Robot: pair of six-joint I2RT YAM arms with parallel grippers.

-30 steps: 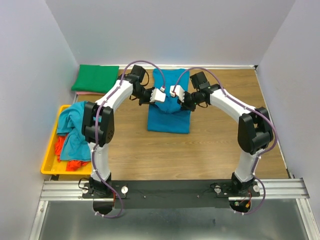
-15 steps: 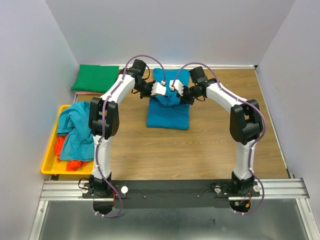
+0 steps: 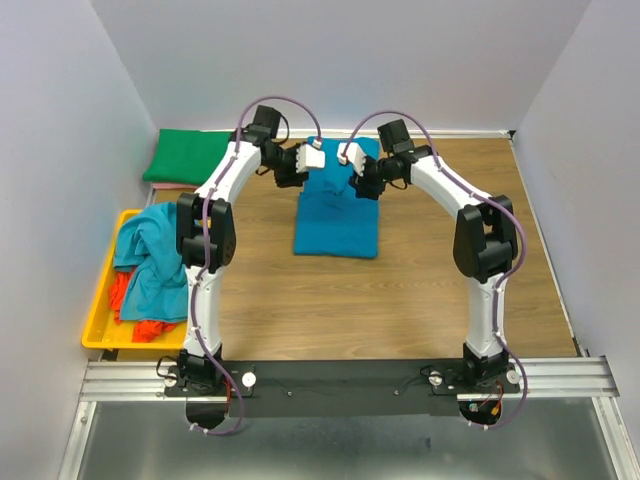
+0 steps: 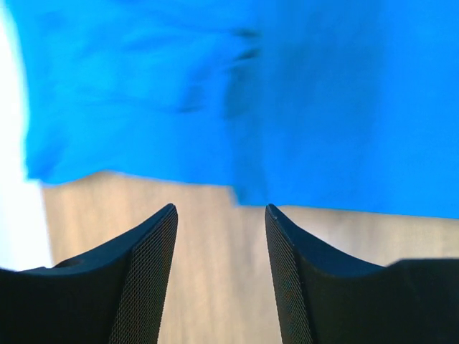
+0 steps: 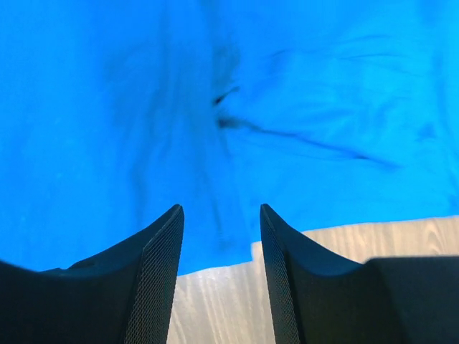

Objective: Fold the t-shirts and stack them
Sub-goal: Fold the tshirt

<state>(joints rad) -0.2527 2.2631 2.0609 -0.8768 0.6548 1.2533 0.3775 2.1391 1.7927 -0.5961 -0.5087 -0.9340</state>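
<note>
Fold check: blue t-shirt, both grippers empty

Item: bright blue cotton t-shirt [image 3: 337,215], laid as a long narrow rectangle on the brown wood-grain desk [image 3: 420,290]. It lies just toward 12 o'clock from desk centre, long axis running 12 to 6.

Condition: near half flat, with straight side edges. Far end darker and rumpled in the top view. Both wrist views show creases and an overlapping layer there, with a fabric edge ending on bare wood.

Left gripper [image 3: 313,157]: beside the shirt's left long edge, about midway along it. Fingers spread moderately wide, with nothing between them.

Right gripper [image 3: 348,156]: at the shirt's right long edge, about midway along it, just beside the left one. Fingers equally spread and likewise empty.

Step in hand (judgement): folding of this shirt appears near its close, since the cloth rests on the desk with neither gripper holding it.

Next move (judgement): either pinch the rumpled far edge with both grippers for one more fold toward 6 o'clock, or lift the bundle across to the stack. Both call for a matched grasp on both corners so the layers do not slide apart.

Associated:
- Folded green t-shirt [image 3: 192,157] at 10 o'clock, resting on a pinkish layer, the likely stack site.
- Yellow plastic tray [image 3: 103,285] at 9 o'clock, holding a loose heap of teal and orange-red shirts [image 3: 150,255] not yet folded.
</note>
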